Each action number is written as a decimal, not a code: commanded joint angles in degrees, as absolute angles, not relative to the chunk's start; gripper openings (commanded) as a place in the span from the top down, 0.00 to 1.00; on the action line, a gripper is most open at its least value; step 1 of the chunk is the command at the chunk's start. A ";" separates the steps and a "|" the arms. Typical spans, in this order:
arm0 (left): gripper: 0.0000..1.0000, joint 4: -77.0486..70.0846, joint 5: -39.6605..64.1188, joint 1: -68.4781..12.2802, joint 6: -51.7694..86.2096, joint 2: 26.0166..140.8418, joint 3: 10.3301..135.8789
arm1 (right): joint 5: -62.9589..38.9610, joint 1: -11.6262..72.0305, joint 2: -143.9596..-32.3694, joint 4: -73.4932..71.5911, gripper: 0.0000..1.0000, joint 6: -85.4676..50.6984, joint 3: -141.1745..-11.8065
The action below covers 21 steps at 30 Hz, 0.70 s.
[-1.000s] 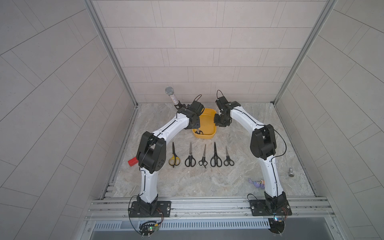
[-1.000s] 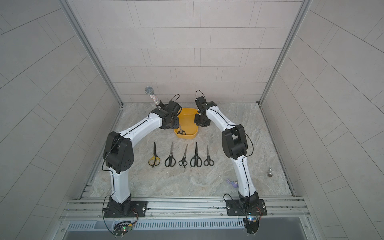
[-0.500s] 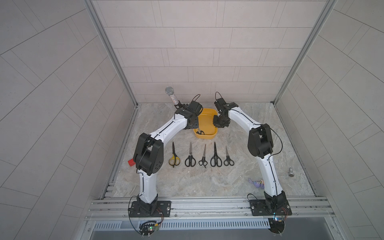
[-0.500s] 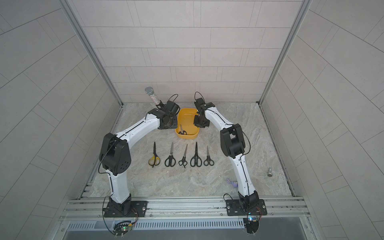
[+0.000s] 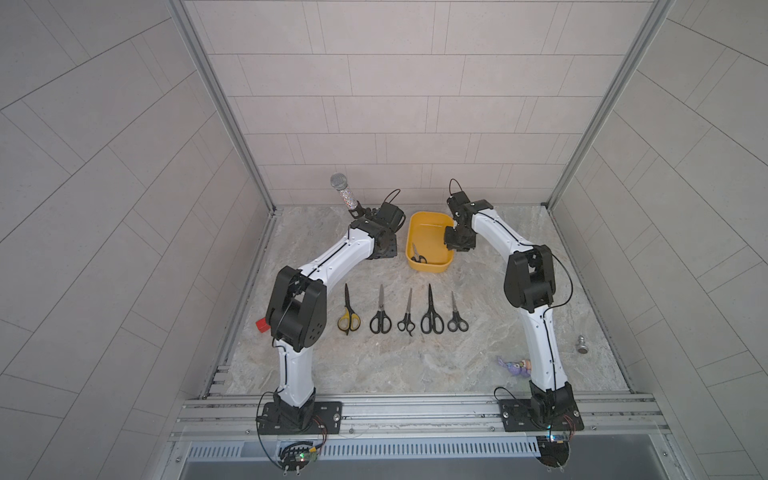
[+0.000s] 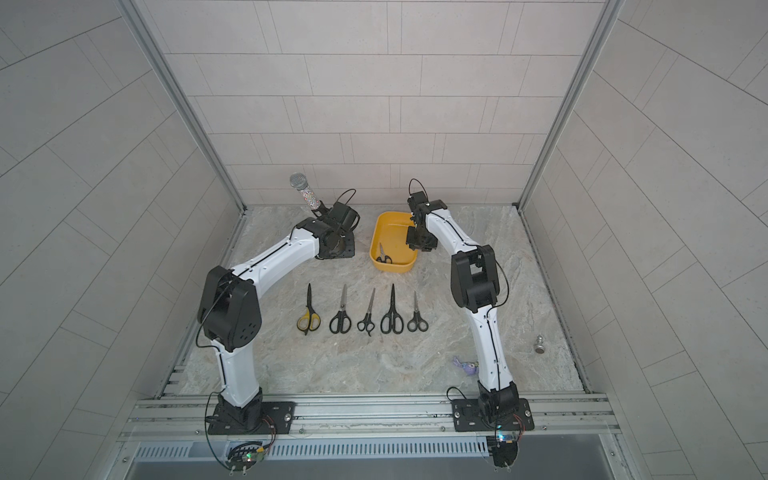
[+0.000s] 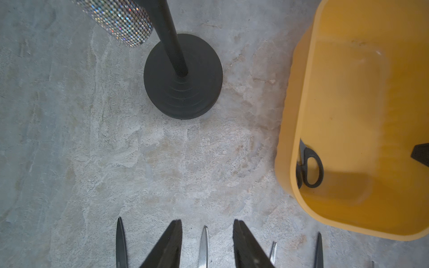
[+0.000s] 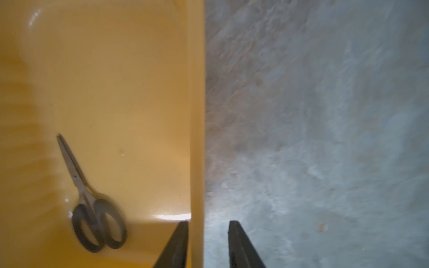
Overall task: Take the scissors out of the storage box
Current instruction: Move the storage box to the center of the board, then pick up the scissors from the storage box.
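Jaws of right gripper (image 8: 208, 224) apart, astride storage box (image 8: 197, 116) wall; left gripper (image 7: 206, 221) likewise apart, empty; black-handled scissors (image 8: 86, 195) inside box.

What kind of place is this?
Most likely a robot test booth: a left arm and a right arm bolted to a metal rail, bare tiled walls around, scissors lined up on the table.

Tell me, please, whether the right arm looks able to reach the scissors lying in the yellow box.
Probably yes: the right gripper, open, straddles the storage box rim, and the scissors lie uncovered on its floor.
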State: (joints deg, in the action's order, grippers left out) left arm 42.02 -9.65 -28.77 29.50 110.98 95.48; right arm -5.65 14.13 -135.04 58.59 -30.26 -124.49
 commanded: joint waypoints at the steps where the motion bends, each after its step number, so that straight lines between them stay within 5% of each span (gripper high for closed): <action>1: 0.58 42.36 -9.60 -28.71 28.65 109.54 95.10 | -0.82 14.40 -133.32 62.40 0.52 -25.75 -127.78; 8: 0.58 42.41 -9.39 -28.65 28.65 109.78 95.18 | -0.09 16.58 -127.68 60.23 0.48 -21.02 -129.43; 16: 0.58 42.97 -9.29 -27.13 28.49 108.73 94.59 | -16.00 20.04 -132.38 59.46 0.51 -17.61 -129.81; 21: 0.58 42.94 -9.23 -26.71 28.44 107.58 94.14 | -16.99 21.14 -135.28 59.86 0.53 -15.38 -129.83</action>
